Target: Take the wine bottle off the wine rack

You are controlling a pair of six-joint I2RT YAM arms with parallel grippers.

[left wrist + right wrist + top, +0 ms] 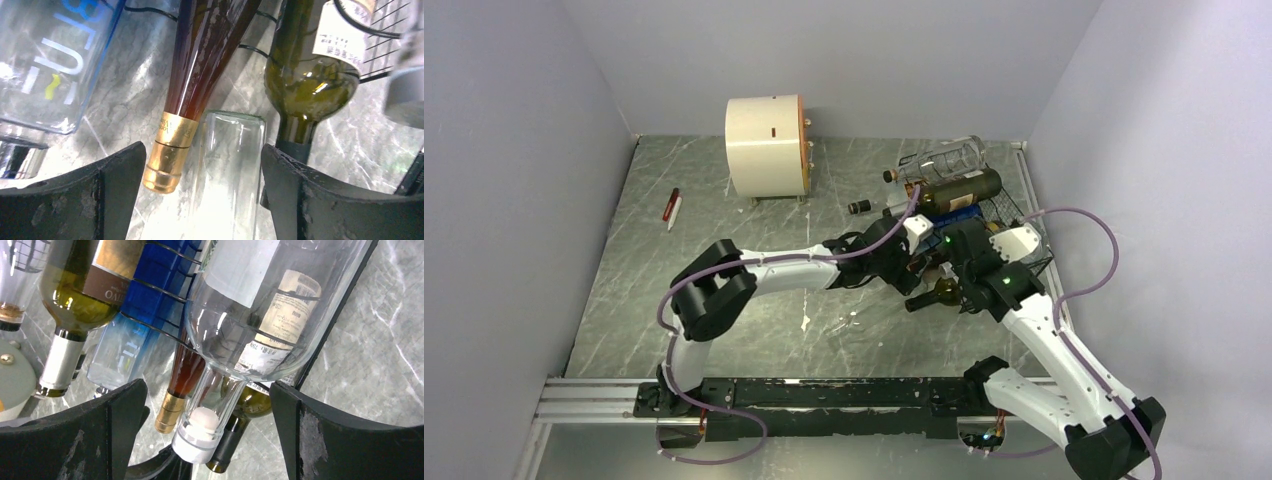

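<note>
counter edges: counter point(724, 310) is boxed by walls on L, back and R. Near edge = metal rail point(824, 395) carrying both arm bases.
rack spot: wine rack point(1016, 212) sits in back-R corner, close to R wall. Several bottles lie in it, necks pointing out toward counter centre.
free room: wide bare stretch over L + centre of counter. Cream drum point(764, 145) at back and red/white pen point(671, 207) near L side are both well apart from rack. Tight on rack's R side.
left arm: left arm point(714, 295) has elbow folded at L; forearm runs R across counter to rack front.
right arm: right arm point(1064, 365) has elbow low at far R; forearm angles up-L to same rack front. The 2 wrists are just beside each other.
left gripper: left gripper point(203, 146) has jaws wide, holding nothing. Clear glass bottle end point(232, 165) sits btwn fingers w/ gap each side. Amber bottle w/ gold foil point(200, 65) is just L of it, olive-green bottle point(310, 75) by R finger, blue-tinted bottle point(50, 55) far L.
right gripper: right gripper point(208, 384) has jaws wide. Clear wine bottle point(240, 305) w/ white stopper has its neck btwn fingers, not pinched, gaps both sides.
bottle spot: clear wine bottle's body lies against rack wires, neck out past rack front. Can't tell if it's seated in a cell.
</note>
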